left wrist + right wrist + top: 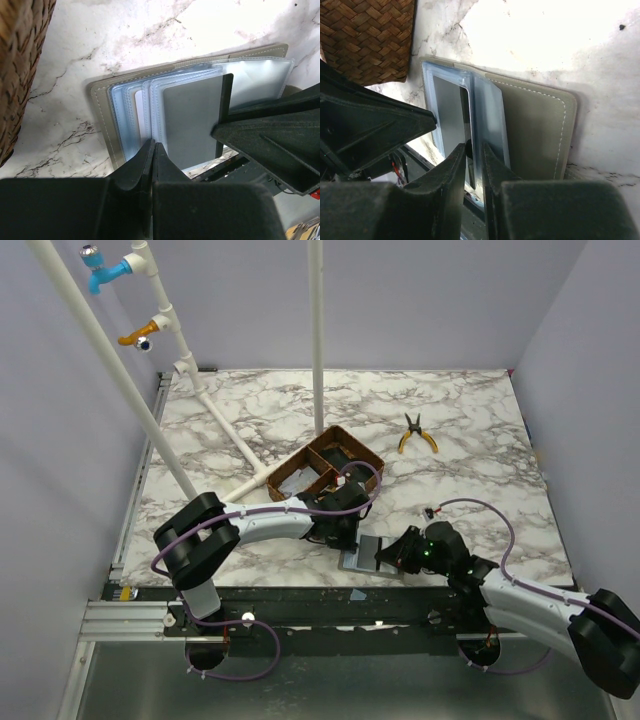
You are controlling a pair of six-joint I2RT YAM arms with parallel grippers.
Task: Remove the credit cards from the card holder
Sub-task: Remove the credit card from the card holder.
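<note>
The card holder [365,555] is lying open and flat on the marble table [450,410], close to its near edge and just in front of the brown woven tray [345,445]. I am working on it from both sides.

I am keeping my left gripper [152,147] with its fingers pressed together, and nothing is showing between them. Its tips are sitting at the edge of the clear plastic sleeves [125,120] that are fanning out across the holder's inside. A grey card [192,120] is sitting in the top sleeve, and a strip of a whitish card [141,117] is peeking out from a sleeve beneath it.

I am holding my right gripper [472,150] at the opposite edge with its fingers a narrow gap apart. The edge of one sleeve is running into that gap, but I cannot tell whether the fingers are touching it. In my right wrist view the grey card is lying left of the gap, and the holder's grey stitched cover is spreading out to the right.

Yellow-handled pliers [415,433] are lying well apart, farther back on the table.
</note>
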